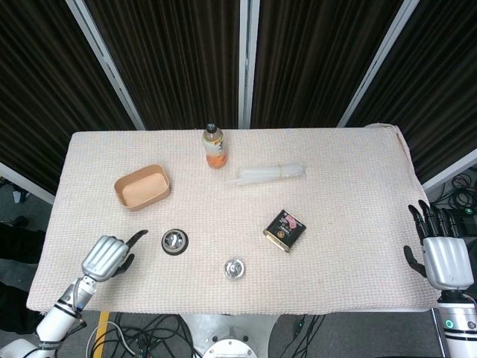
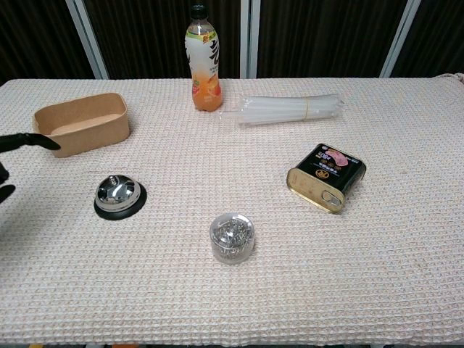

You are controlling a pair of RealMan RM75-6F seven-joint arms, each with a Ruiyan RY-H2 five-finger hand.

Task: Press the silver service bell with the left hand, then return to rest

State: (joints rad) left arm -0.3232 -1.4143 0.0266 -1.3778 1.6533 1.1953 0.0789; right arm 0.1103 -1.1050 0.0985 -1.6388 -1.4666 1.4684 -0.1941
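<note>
The silver service bell [image 1: 175, 241] on its black base stands on the cloth at the front left, and the chest view shows the bell [image 2: 119, 196] untouched. My left hand [image 1: 109, 257] hovers over the table's front left corner, a short way left of the bell. Most of its fingers are curled in, one dark finger points toward the bell, and it holds nothing. In the chest view only its fingertips [image 2: 32, 141] show at the left edge. My right hand [image 1: 446, 257] hangs off the table's right edge with its fingers spread, holding nothing.
A brown paper tray [image 1: 141, 186] sits behind the bell. An orange drink bottle [image 1: 214, 147] and a bundle of clear straws [image 1: 272, 173] stand at the back. A black tin [image 1: 285, 230] and a clear tub of clips [image 1: 235, 268] lie right of the bell.
</note>
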